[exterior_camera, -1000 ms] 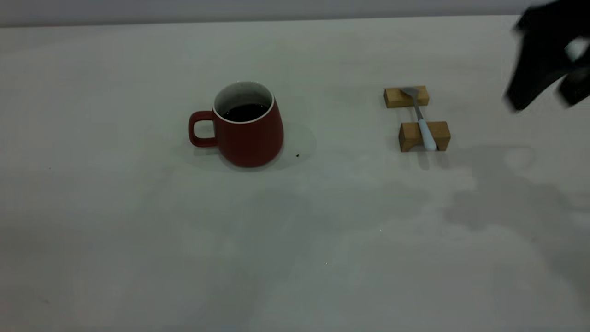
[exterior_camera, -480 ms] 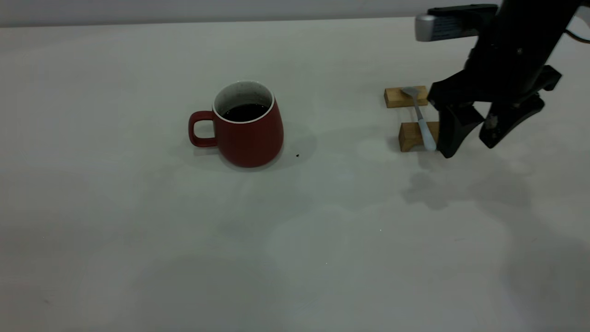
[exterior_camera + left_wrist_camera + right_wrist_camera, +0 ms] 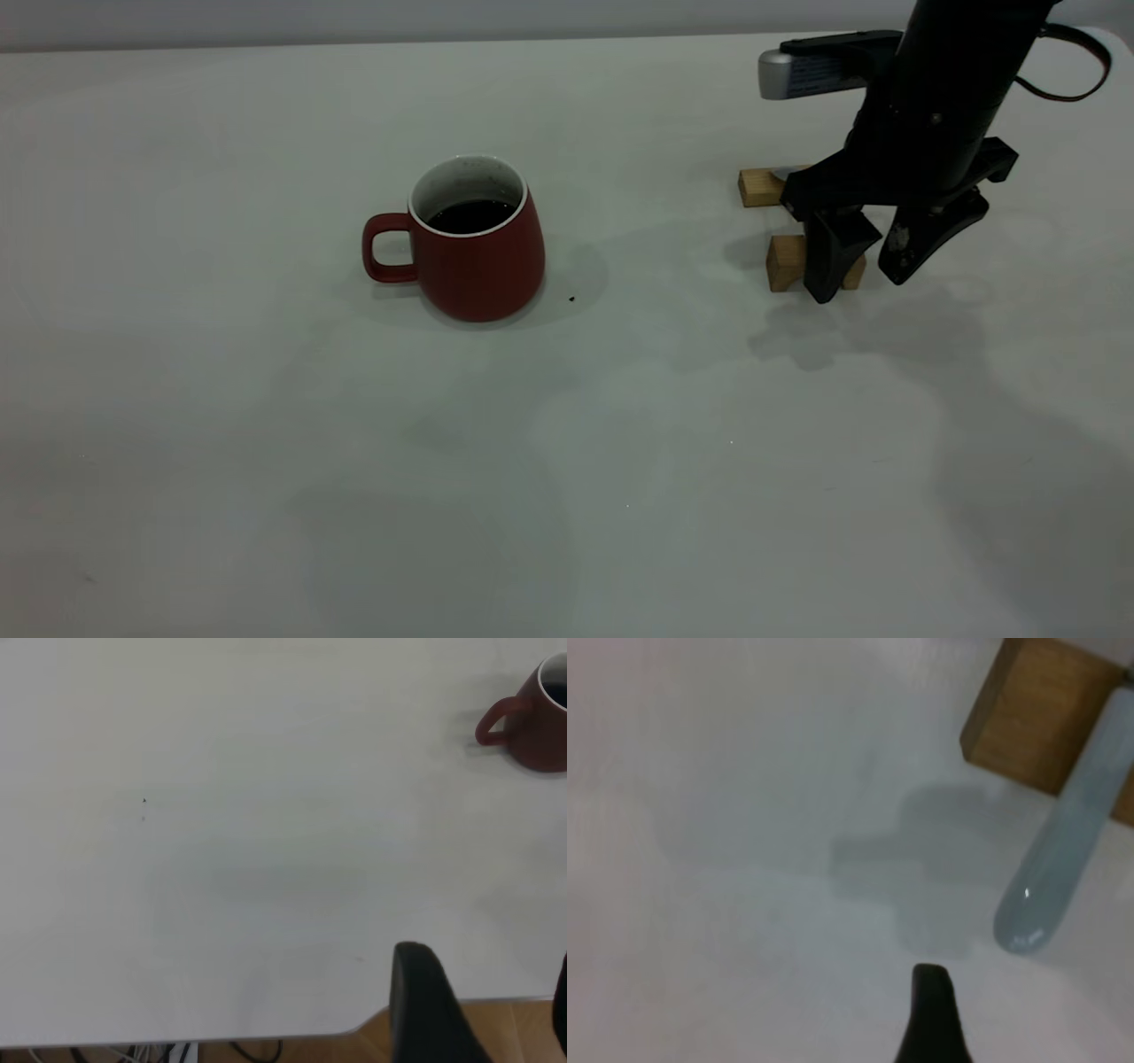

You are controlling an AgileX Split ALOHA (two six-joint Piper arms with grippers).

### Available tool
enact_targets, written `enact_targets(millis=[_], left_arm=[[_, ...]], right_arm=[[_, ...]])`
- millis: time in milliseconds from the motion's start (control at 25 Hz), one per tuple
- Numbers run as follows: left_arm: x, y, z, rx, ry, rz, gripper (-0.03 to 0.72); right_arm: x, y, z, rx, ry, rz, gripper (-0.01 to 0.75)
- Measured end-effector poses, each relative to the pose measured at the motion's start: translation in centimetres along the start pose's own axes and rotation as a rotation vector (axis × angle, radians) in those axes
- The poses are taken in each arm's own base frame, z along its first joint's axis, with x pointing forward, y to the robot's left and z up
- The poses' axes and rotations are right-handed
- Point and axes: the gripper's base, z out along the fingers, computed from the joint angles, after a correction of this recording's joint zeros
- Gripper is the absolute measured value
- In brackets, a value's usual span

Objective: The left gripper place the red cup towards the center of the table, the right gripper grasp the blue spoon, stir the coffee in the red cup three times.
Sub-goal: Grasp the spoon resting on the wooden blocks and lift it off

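Now we see right gripper (image 3: 858, 270) spread wide by blue spoon (image 3: 1063, 855); risk: fingers nudge wooden block (image 3: 784, 262), spoon slips. Left gripper's (image 3: 483, 1014) fingers apart, parked.

The red cup (image 3: 477, 244) is standing upright on the table (image 3: 266, 443), its loop handle pointing away from the wooden blocks (image 3: 788, 257), and dark coffee (image 3: 471, 215) is sitting inside its white speckled interior. The blue spoon (image 3: 1063, 859) is lying across the blocks, well apart from the cup, its pale rounded handle overhanging the nearer block.
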Motion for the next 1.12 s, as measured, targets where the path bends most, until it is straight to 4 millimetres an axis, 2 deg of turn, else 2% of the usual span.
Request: enact_targets(millis=[280, 680, 1120], left_arm=[[0.0, 0.0, 0.0, -0.001, 0.0, 0.0, 0.424], [0.0, 0.0, 0.0, -0.001, 0.0, 0.0, 0.424], [0.0, 0.0, 0.0, -0.001, 0.0, 0.0, 0.424]], right_arm=[[-0.4, -0.2, 0.3, 0.018, -0.025, -0.023, 0.621], [-0.2, -0.6, 2.5, 0.035, -0.038, -0.021, 0.608], [-0.6, -0.9, 2.8, 0.059, -0.084, -0.035, 0.566]])
